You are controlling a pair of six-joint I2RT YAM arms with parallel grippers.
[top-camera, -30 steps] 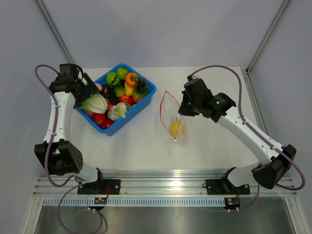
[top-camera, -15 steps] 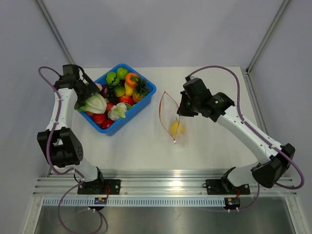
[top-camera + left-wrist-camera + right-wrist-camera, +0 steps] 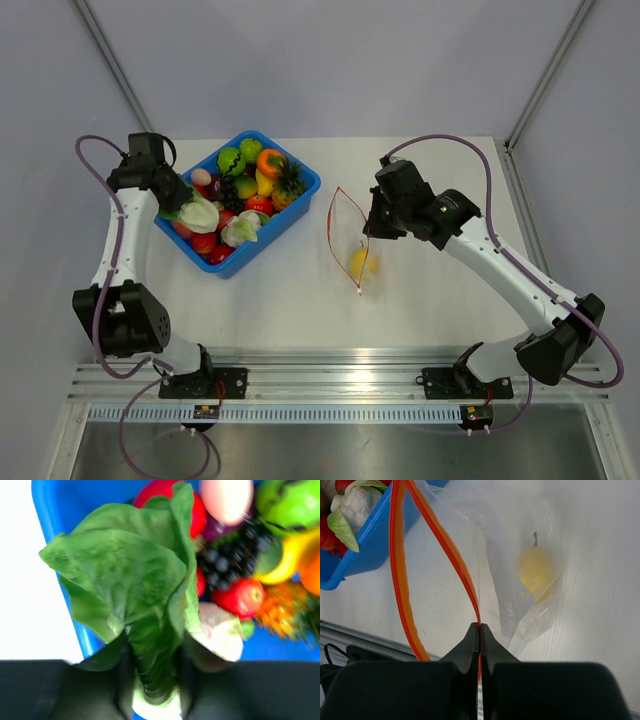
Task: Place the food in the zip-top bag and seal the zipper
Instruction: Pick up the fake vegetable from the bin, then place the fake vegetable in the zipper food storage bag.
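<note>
At the blue bin's [image 3: 303, 192] left edge, the left gripper [image 3: 154, 676] seems narrowly clamped on the lettuce [image 3: 125, 580] leaves, their tips pointing away. Rightward, the right gripper [image 3: 480, 631] pinches the zipper [image 3: 397, 555], so the zip-top bag [image 3: 366, 243] gapes binward.

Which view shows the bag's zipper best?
The right wrist view: the zipper fills the frame, its two strips parted, pinched by the right gripper. The top external view shows it only as a thin red loop. The left wrist view does not show it.
</note>
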